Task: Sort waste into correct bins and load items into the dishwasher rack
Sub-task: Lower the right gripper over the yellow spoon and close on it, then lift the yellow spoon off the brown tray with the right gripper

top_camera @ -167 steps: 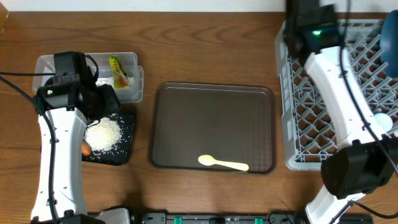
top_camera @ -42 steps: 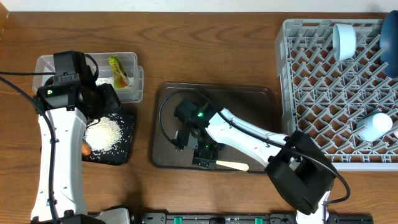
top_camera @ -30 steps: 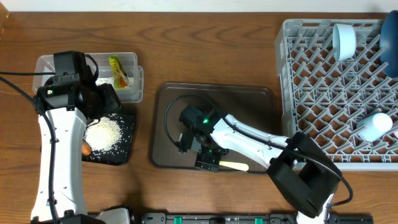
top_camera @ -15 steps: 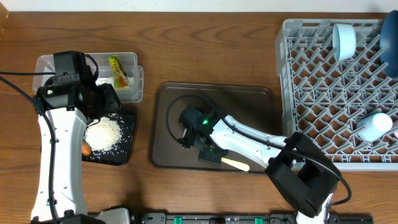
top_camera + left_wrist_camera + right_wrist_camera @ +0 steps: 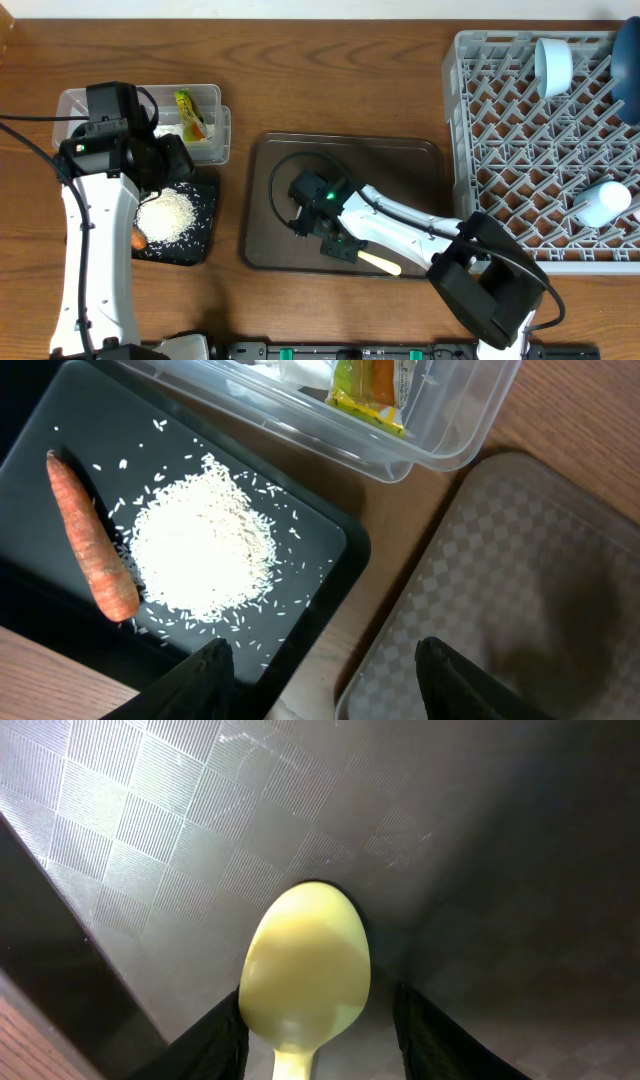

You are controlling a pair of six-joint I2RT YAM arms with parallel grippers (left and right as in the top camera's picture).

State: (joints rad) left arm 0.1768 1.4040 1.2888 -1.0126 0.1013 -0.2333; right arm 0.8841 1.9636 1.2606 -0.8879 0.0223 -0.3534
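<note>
R gripper [image 5: 316, 1020] is sitting low over the brown serving tray [image 5: 350, 165], near its front edge. Its fingers [image 5: 215, 1040] are standing apart w/ the cream spoon [image 5: 305, 970] lying btwn them, bowl-end forward. One finger is looking v. close to the spoon's edge and the other is showing a dark gap, so the claw is reading as not yet clamped. In the overhead view the spoon's handle is sticking out to the R of the gripper, flat on the tray.

L gripper [image 5: 322, 655] is hanging over the back edge of the black tray [image 5: 60, 420], jaws apart, nothing btwn them. Rice grains [image 5: 205, 550] are lying heaped mid-tray w/ strays scattered round, and the carrot piece [image 5: 90, 550] is lying just beside the heap. The clear tub [image 5: 450, 440] is sitting behind the black tray, touching it or nearly so, and holding the yellow-green snack packet [image 5: 370, 385] plus the white tissue [image 5: 170, 130].

The grey rack [image 5: 500, 200] is standing R of the brown tray, carrying a light-blue bowl [image 5: 553, 60] at the back, another pale-blue piece [image 5: 603, 203] nearer the front, and the dark-blue plate [image 5: 630, 45] at the frame edge.
</note>
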